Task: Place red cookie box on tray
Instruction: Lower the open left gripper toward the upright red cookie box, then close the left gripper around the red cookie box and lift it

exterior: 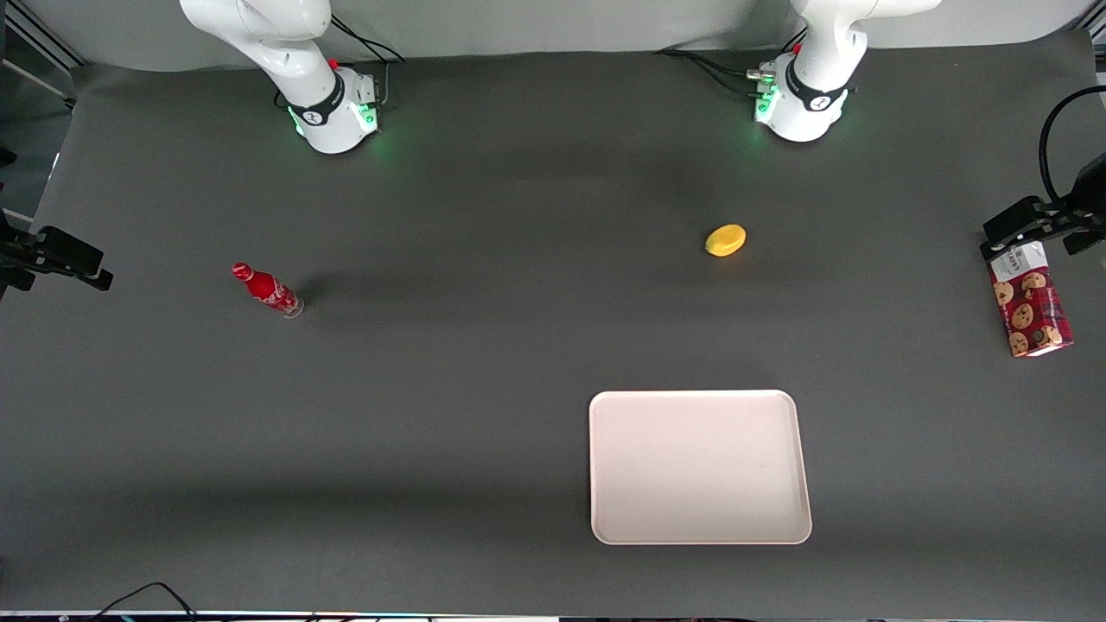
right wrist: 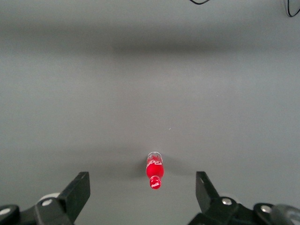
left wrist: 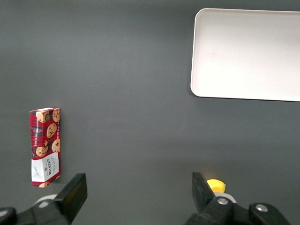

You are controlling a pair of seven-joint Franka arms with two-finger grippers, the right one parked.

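The red cookie box (exterior: 1030, 302) lies flat on the dark table at the working arm's end, with its white label end farther from the front camera. It also shows in the left wrist view (left wrist: 45, 147). The pale cream-pink tray (exterior: 700, 466) lies empty, nearer the front camera than the box; the wrist view shows it too (left wrist: 248, 54). My left gripper (left wrist: 139, 192) hangs high over bare table, open and empty, fingers wide apart. It is well off to one side of the box and shows in the front view.
A yellow lemon-like fruit (exterior: 726, 240) lies between the working arm's base and the tray, and shows by one finger (left wrist: 215, 185). A small red bottle (exterior: 268, 291) lies toward the parked arm's end. In the front view, my left gripper shows by the box's label end.
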